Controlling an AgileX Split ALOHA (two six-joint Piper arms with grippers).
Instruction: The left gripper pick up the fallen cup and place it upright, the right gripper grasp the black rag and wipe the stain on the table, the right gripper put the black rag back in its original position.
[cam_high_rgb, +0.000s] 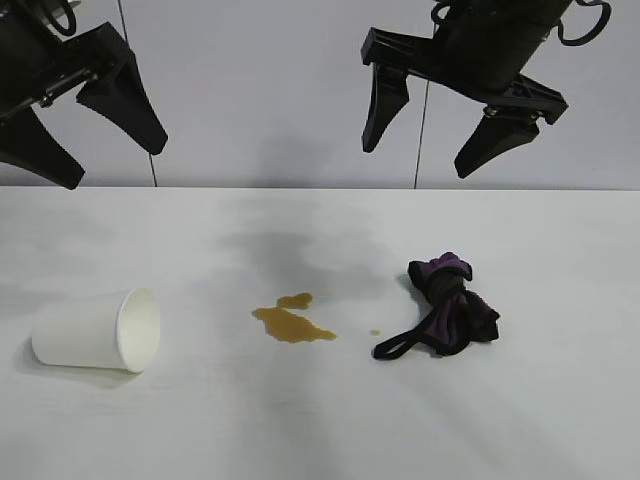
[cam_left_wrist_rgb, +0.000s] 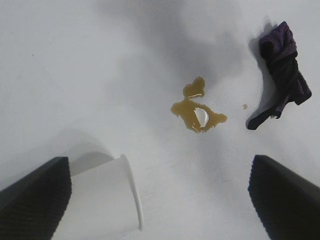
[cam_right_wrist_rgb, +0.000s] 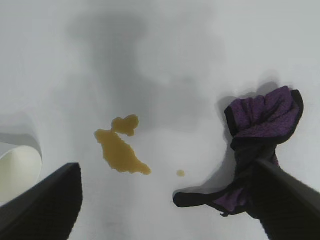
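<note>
The white paper cup (cam_high_rgb: 95, 331) lies on its side at the table's left, mouth toward the middle; it also shows in the left wrist view (cam_left_wrist_rgb: 100, 200) and at the edge of the right wrist view (cam_right_wrist_rgb: 17, 167). The amber stain (cam_high_rgb: 290, 320) with a tiny droplet (cam_high_rgb: 375, 332) lies mid-table. The black and purple rag (cam_high_rgb: 445, 310) lies bunched to its right. My left gripper (cam_high_rgb: 110, 165) hangs open high above the cup. My right gripper (cam_high_rgb: 420, 160) hangs open high above the space between stain and rag.
The white table (cam_high_rgb: 320, 430) stretches wide in front of the objects. A pale wall stands behind the table's far edge.
</note>
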